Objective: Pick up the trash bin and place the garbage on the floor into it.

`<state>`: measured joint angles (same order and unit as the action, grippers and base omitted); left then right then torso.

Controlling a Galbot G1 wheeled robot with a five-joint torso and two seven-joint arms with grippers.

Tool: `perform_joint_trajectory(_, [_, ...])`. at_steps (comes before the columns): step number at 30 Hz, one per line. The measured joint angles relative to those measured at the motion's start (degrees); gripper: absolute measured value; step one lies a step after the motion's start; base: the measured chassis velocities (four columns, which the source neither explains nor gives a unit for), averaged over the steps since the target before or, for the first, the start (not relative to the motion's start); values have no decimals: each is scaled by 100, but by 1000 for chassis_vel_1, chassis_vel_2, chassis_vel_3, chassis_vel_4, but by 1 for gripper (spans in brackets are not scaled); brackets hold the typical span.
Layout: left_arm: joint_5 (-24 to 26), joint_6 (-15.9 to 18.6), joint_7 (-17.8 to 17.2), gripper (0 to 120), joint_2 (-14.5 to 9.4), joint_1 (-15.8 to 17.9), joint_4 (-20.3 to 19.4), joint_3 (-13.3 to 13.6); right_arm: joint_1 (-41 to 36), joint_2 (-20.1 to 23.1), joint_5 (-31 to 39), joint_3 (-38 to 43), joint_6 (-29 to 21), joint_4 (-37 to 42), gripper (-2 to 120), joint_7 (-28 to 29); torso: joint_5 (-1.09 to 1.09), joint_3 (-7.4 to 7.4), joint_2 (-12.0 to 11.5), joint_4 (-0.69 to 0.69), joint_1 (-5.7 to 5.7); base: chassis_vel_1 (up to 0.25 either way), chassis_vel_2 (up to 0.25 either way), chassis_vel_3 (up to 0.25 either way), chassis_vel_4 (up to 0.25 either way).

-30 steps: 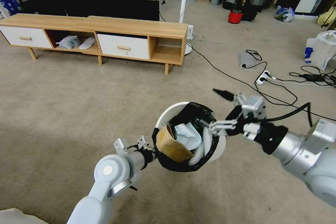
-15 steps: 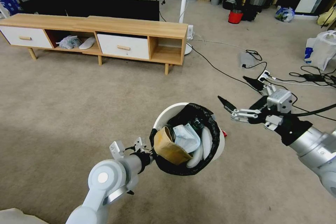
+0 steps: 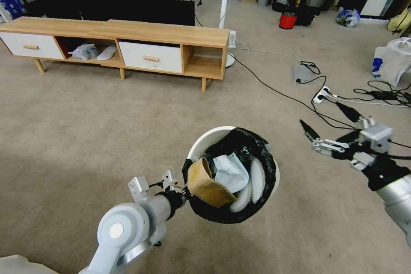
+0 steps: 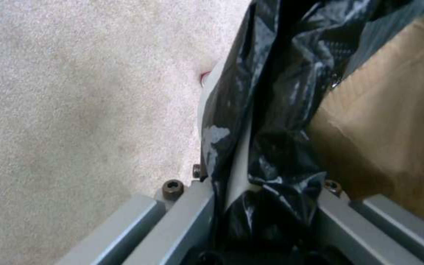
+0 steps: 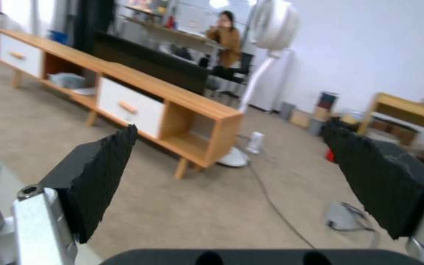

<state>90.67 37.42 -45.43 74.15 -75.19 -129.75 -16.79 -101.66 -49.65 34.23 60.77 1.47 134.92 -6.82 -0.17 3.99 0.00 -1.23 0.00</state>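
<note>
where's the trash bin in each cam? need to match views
Head view: trash bin lower centre, rim pinched by the left gripper.
Left wrist view: its black liner and white rim fill the middle, between the fingers.
Right wrist view: cannot tell.
Shared landmark: floor.

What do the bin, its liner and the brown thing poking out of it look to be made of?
The trash bin looks like smooth white plastic, judging by its even matte rim. Its liner is thin glossy black plastic film, crinkled and shiny. The brown carton seems to be matte, creased paper or card.
</note>
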Motion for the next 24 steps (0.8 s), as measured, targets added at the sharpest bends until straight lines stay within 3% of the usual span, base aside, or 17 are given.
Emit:
perform_joint_trajectory(5, [-146,54,30,0,96,-146,-72,8,-5,-483,-418,15,140,-165,97,-45,1,0,0,0,0,0,0,0,0])
perform_joint_trajectory(24, [-649,101,187,0,327,-107,89,-203,-62,-1255,-884,63,318,-209,100,-165,0,0,0,-1,0,0,0,0,0])
